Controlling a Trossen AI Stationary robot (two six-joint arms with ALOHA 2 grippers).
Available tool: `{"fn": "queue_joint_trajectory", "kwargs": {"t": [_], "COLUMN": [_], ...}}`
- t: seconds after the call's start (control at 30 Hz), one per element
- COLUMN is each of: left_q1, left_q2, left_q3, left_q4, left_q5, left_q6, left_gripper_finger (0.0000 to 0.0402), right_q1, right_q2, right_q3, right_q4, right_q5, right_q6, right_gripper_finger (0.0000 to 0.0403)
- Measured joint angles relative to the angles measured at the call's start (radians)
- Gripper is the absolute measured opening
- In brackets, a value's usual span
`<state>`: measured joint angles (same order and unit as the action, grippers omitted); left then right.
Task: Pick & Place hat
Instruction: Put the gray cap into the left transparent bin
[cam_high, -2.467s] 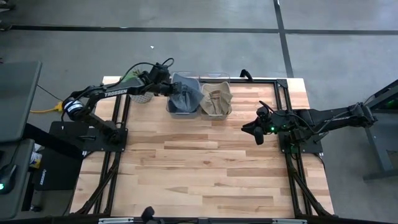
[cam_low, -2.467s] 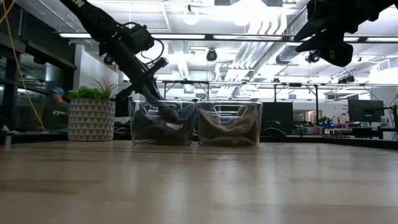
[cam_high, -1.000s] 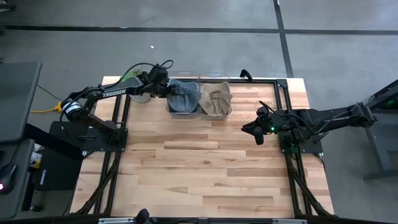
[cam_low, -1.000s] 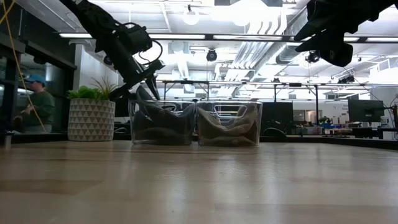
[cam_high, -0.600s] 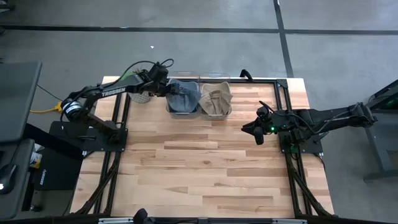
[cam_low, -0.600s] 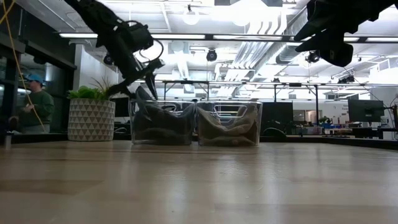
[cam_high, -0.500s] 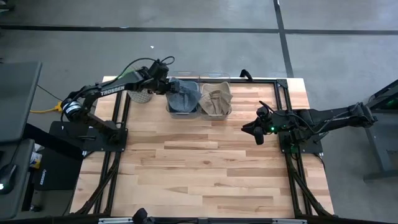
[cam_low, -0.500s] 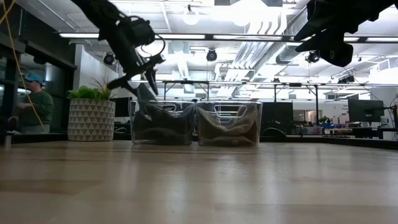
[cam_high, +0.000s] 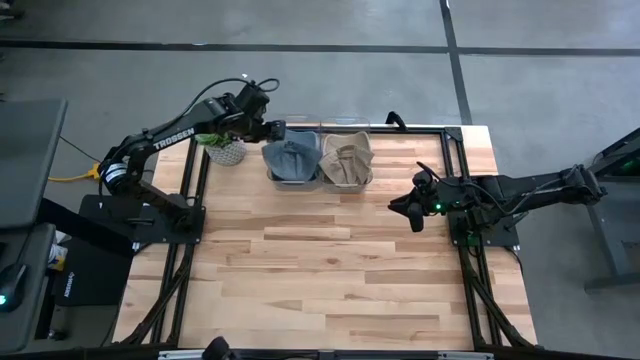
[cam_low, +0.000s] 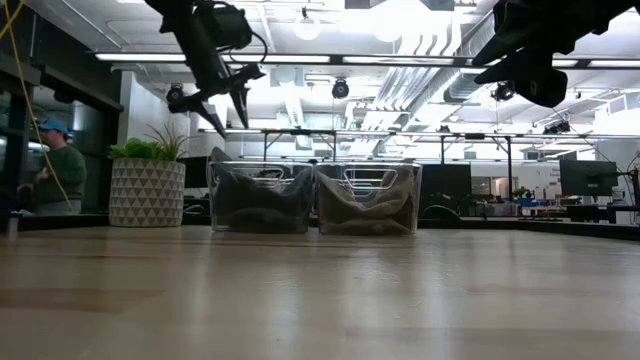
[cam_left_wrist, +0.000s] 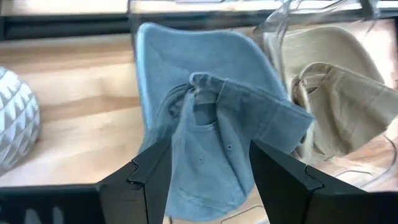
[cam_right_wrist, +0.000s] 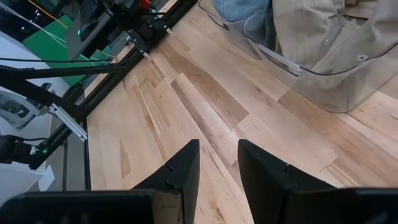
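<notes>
A blue hat (cam_high: 292, 160) lies crumpled in the left of two clear bins (cam_low: 260, 197) at the table's far edge; one part of it pokes above the bin's left rim (cam_low: 218, 155). A tan hat (cam_high: 347, 160) fills the right bin (cam_low: 368, 197). My left gripper (cam_high: 278, 128) hangs open above the blue hat's bin, at its far left corner, holding nothing; the left wrist view shows the blue hat (cam_left_wrist: 211, 124) beyond the gripper's spread fingers (cam_left_wrist: 208, 180). My right gripper (cam_high: 408, 212) hovers open over the table's right side, clear of both bins (cam_right_wrist: 217, 165).
A potted plant in a white patterned pot (cam_high: 225, 150) stands just left of the bins, under my left arm. Bare wooden tabletop (cam_high: 330, 270) spreads over the middle and near half. A person (cam_low: 58, 165) stands in the room behind, at the left.
My left gripper has risen from the rim of the blue hat's bin to well above it and has tipped less steeply downward, its fingers opening apart. The blue hat stays in its bin.
</notes>
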<state>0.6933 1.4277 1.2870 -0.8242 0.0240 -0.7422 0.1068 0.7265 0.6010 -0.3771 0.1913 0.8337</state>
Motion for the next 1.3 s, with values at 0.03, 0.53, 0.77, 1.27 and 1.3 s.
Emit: {"fn": "queue_joint_trajectory", "kwargs": {"t": [0.03,0.53,0.77,1.27,1.3], "left_q1": [0.0,-0.099,-0.111,-0.111,-0.111], "left_q2": [0.0,0.0,0.0,0.012,0.016], "left_q3": [0.001,0.002,0.002,-0.005,-0.005], "left_q4": [-0.011,-0.048,-0.132,-0.191,-0.198], "left_q5": [-0.001,-0.012,-0.042,-0.21,-0.21], "left_q6": [-0.006,-0.04,-0.078,-0.196,-0.198], "left_gripper_finger": [0.0195,0.0036,0.0004,0.0,0.0], "right_q1": [0.0,0.0,0.0,0.0,0.0], "right_q2": [0.0,0.001,0.001,0.001,0.001], "right_q3": [0.0,0.0,0.0,0.0,0.0], "right_q4": [0.0,0.0,0.0,0.0,0.0], "right_q5": [0.001,0.019,0.019,0.019,0.019], "right_q6": [0.0,0.0,0.004,0.004,0.004], "right_gripper_finger": [0.0105,0.0105,0.0105,0.0105,0.0105]}}
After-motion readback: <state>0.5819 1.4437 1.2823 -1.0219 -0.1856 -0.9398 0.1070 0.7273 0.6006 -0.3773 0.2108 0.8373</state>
